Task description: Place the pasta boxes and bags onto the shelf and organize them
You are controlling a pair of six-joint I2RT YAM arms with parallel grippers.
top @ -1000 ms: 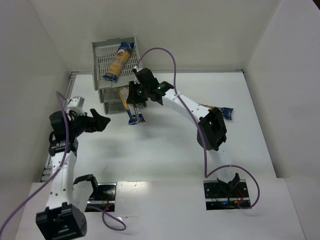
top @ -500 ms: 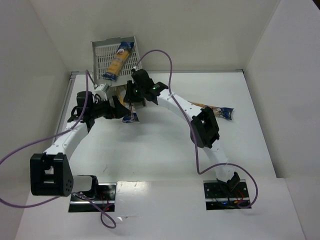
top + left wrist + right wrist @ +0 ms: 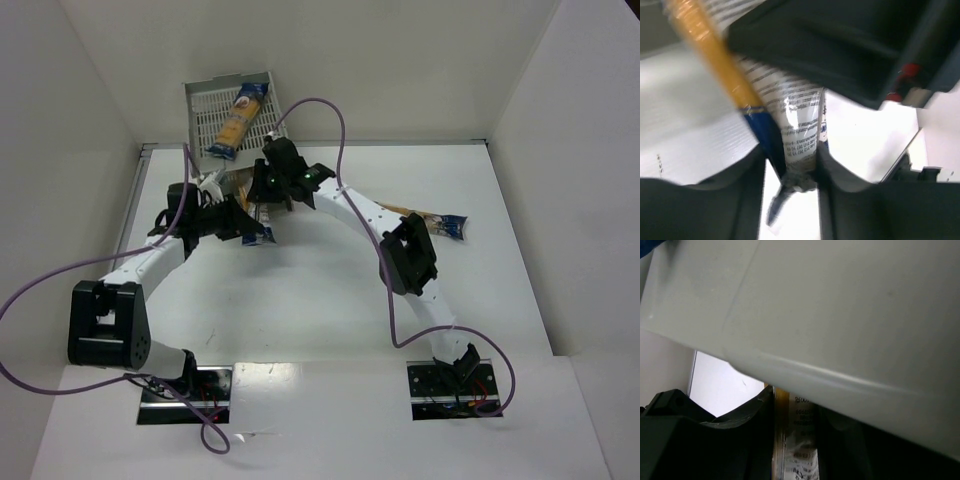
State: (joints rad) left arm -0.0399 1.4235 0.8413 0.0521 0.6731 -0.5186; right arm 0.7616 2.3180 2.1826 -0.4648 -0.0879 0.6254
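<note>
The shelf (image 3: 215,100) is a grey stack of slatted trays at the back left. One pasta package (image 3: 240,118) lies slanted in its top tray. A second pasta package (image 3: 259,232) slopes out of a lower tray, and both grippers hold it. My right gripper (image 3: 263,190) is shut on its upper part, right under the tray wall (image 3: 840,315), with the package (image 3: 796,440) pinched between its fingers. My left gripper (image 3: 241,226) is shut on the package's blue lower end (image 3: 800,135). A third pasta package (image 3: 436,222) lies on the table, partly hidden by the right arm.
White walls enclose the table on the left, back and right. The right arm's purple cable (image 3: 335,125) loops over the shelf's right side. The left arm's cable (image 3: 40,290) trails by the left wall. The right arm's dark body (image 3: 840,45) sits just above my left gripper.
My left arm has swung in from the left side of the table to the shelf and has shut on the lower end of the package. The right gripper has edged slightly toward the shelf.
</note>
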